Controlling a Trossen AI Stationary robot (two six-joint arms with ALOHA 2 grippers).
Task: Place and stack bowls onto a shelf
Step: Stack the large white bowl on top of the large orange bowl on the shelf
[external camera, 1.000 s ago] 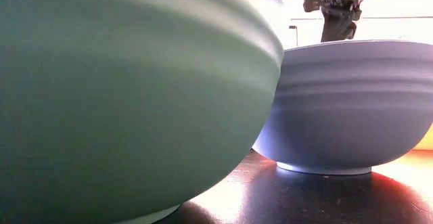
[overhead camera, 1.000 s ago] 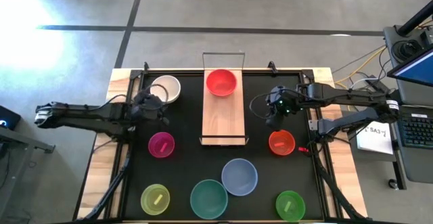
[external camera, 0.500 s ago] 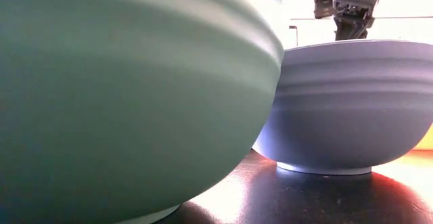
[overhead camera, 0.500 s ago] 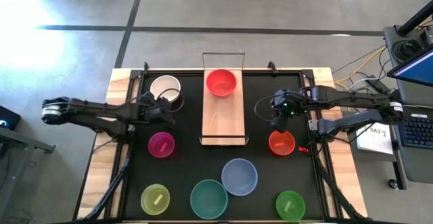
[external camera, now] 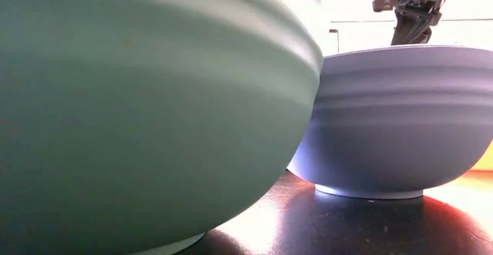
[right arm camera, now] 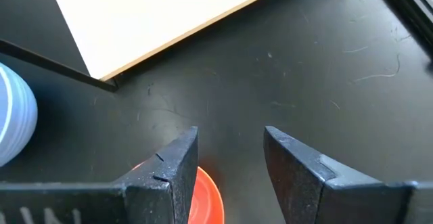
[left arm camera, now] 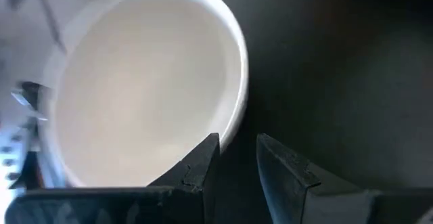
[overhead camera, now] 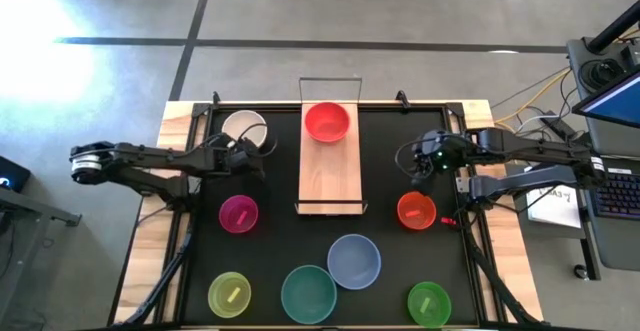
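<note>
Nearest the bench's front edge, short of the shelf [overhead camera: 330, 166], sit the yellow-green bowl [overhead camera: 229, 294], teal bowl [overhead camera: 308, 293], grey-blue bowl [overhead camera: 354, 261] and green bowl [overhead camera: 429, 302], all waiting untouched. Level with the shelf's near end lie the magenta bowl [overhead camera: 238, 213] to its left and the orange bowl [overhead camera: 417, 211] to its right. The right gripper [overhead camera: 424, 163] hangs just beyond the orange bowl, jaws parted and empty, probably lining up to take its rim. Left of the shelf, the left gripper [overhead camera: 250, 153] has its jaws partly open and empty at the white bowl [overhead camera: 244, 128], seemingly set to straddle its rim. Farthest back, the red bowl [overhead camera: 327, 122] already rests on the shelf's far end.
</note>
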